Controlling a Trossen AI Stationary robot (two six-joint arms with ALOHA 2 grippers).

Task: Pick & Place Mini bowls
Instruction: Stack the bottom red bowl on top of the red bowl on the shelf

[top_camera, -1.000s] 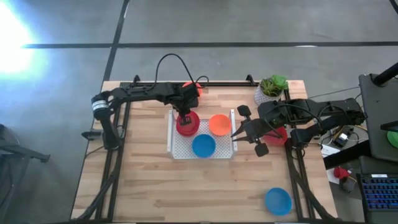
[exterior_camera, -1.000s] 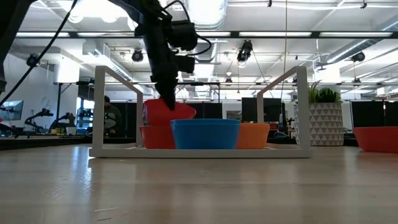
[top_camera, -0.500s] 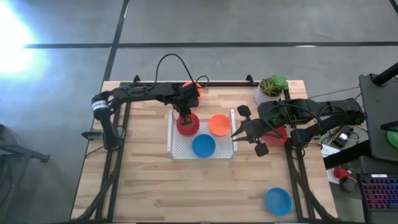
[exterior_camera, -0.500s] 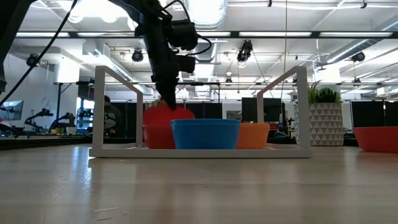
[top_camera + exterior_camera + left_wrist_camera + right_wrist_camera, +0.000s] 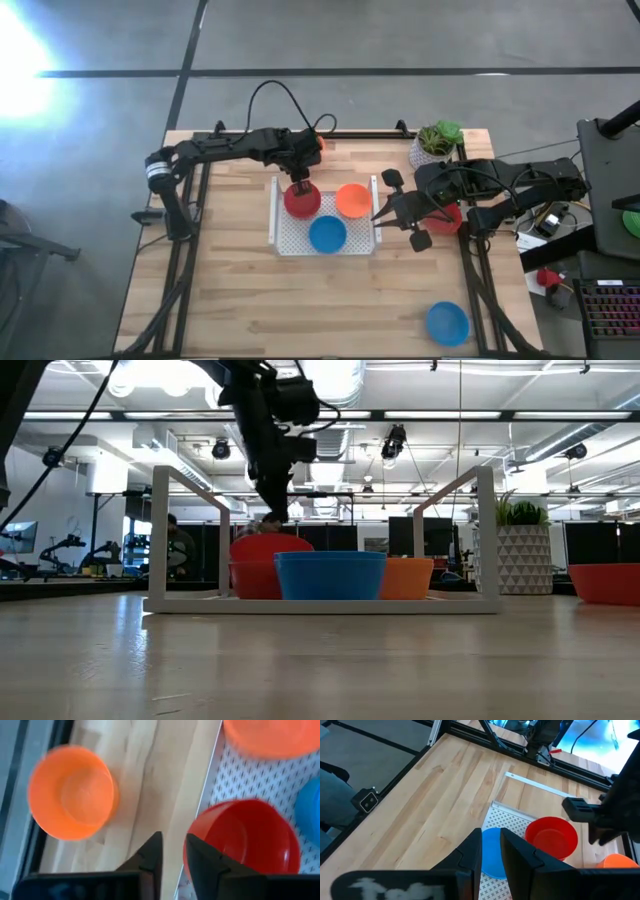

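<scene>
A white perforated tray (image 5: 290,242) holds a red mini bowl (image 5: 301,202), an orange one (image 5: 352,200) and a blue one (image 5: 327,233), the red one tilted. In the low view the red bowl (image 5: 270,560) stands higher than the blue one (image 5: 330,575) and seems nested on another red one. My left gripper (image 5: 298,180) hovers open just above the red bowl's far rim (image 5: 200,827), pointing steeply down and clear of it. My right gripper (image 5: 377,213) waits open at the tray's right side.
An orange bowl (image 5: 312,143) lies on the table by the far rail, beyond the tray. A red bowl (image 5: 450,217) sits under the right arm and a blue bowl (image 5: 447,323) near the front right corner. A potted plant (image 5: 438,140) stands at the far right.
My left gripper has let go of the red bowl and risen a little above it. The bowl, which hung tilted from the fingers a second ago, has dropped and now sits tilted in another red bowl in the tray. The right arm has kept still.
</scene>
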